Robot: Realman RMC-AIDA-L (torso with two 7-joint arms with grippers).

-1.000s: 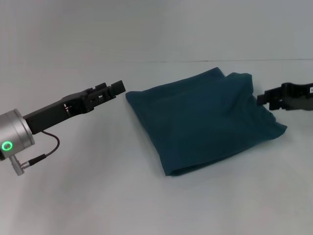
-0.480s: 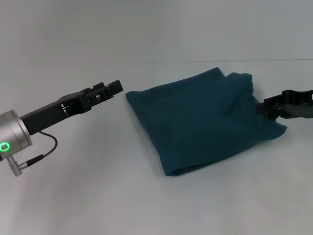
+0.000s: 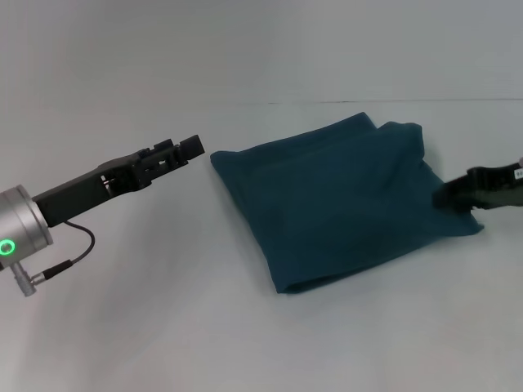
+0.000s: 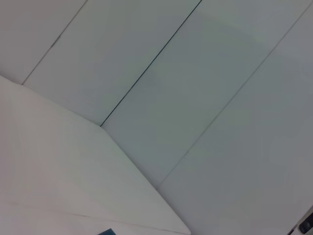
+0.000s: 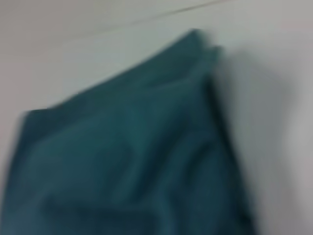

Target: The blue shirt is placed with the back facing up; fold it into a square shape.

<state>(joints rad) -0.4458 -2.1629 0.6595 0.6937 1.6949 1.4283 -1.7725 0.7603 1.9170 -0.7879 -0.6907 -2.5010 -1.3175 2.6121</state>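
From the head view I see a plain pale counter point(image 3: 163, 327) against a pale wall. The blue shirt point(image 3: 343, 204) lies mid-counter as a rough, skewed square. My right pincer point(image 3: 441, 198) sits at its right edge, the nearer arm; I cannot tell whether it grips cloth. My left pincer point(image 3: 194, 147) hovers just off the shirt's left corner, looking pressed together. The left wrist view shows mostly wall panels. The right wrist view fills with the shirt point(image 5: 127, 166), close ahead.

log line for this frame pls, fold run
stage: shirt folded, roughly square | blue shirt: flat on table | left gripper: apart from shirt's left edge | right gripper: at shirt's right edge, grip unclear
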